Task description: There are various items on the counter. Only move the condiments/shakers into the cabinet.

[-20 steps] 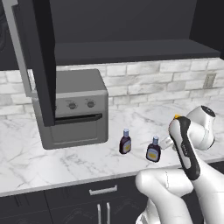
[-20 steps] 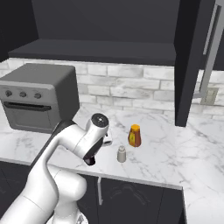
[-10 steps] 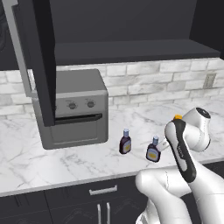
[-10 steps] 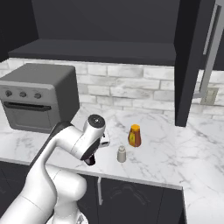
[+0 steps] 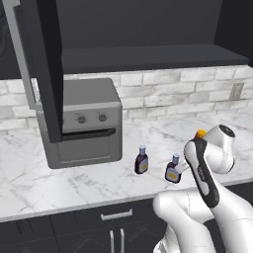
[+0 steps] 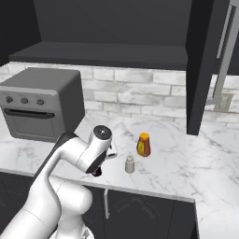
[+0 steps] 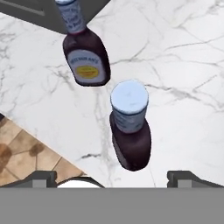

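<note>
far dark brown bottle with pale blue cap [image 7: 85, 54] standing upper left on the white marble counter [image 7: 183, 65] | near dark brown bottle [image 7: 130, 131] standing ahead of the wide-open gripper [image 7: 112, 177] tips | advising: keep centring, descend straight, close below the cap

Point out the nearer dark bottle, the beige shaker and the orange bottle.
nearer dark bottle [image 7: 129, 135], hand view, on its neck below the pale blue cap
beige shaker [image 6: 130, 165], right base view, on its body
orange bottle [image 6: 144, 145], right base view, on its yellow label
</note>
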